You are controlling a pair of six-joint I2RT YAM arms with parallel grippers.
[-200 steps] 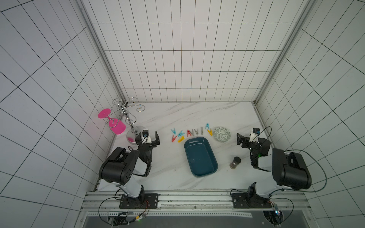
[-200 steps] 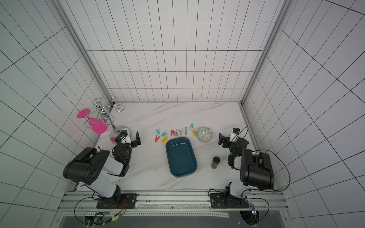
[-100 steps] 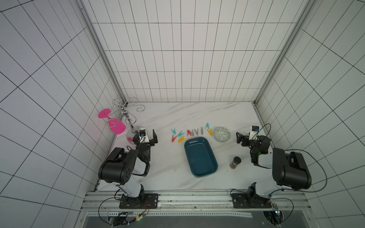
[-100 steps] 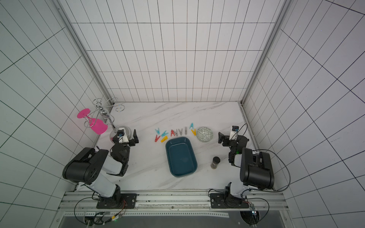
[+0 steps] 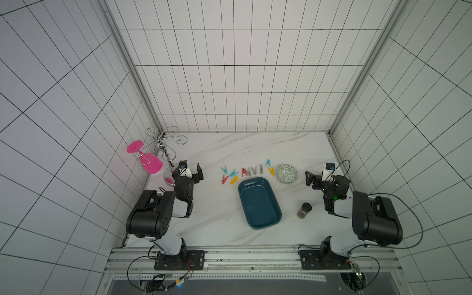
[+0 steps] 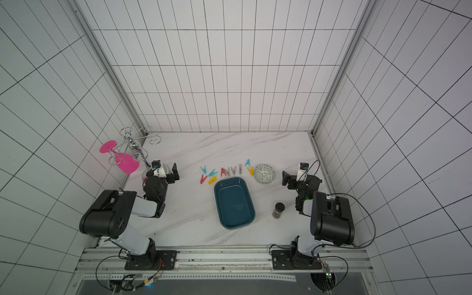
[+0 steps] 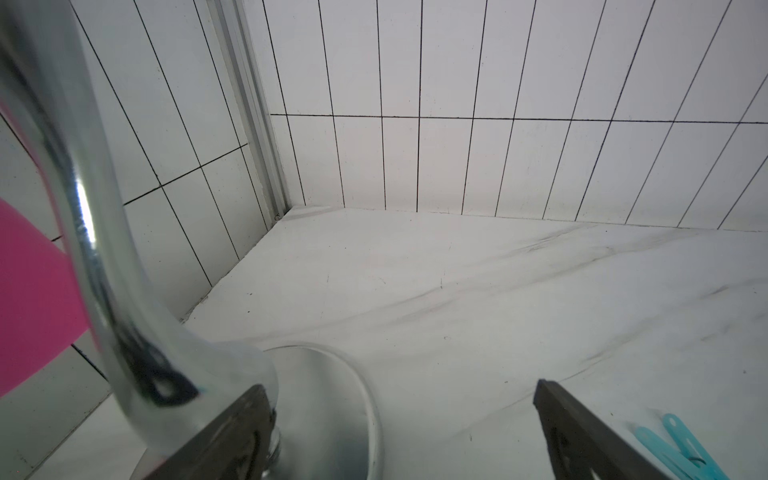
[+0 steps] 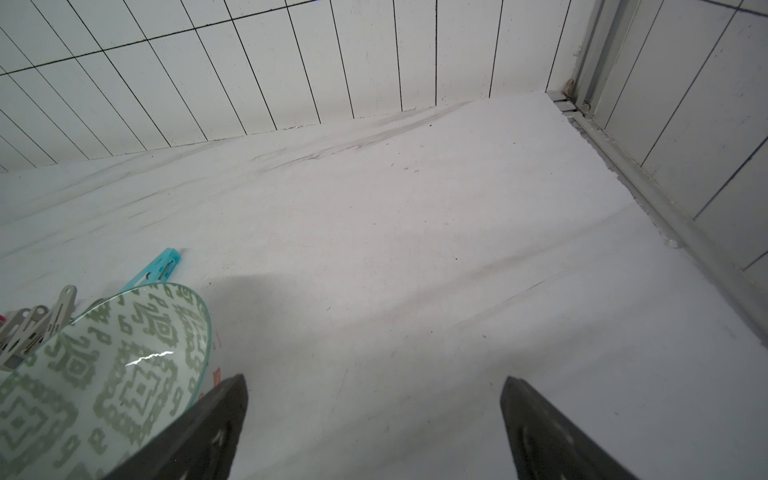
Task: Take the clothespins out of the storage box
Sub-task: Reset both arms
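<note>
Several clothespins (image 5: pixel 244 172) beside storage box (image 5: pixel 259 204), left claw (image 7: pixel 395 415) wide, right claw (image 8: pixel 374 409) wide

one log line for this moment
storage box: empty | clothespins: on table | left claw: open, empty | right claw: open, empty

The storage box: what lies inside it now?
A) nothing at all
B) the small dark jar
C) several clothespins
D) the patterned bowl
A: in both top views the storage box shows only its bare teal floor, while the clothespins lie on the table beyond its far rim.
</note>
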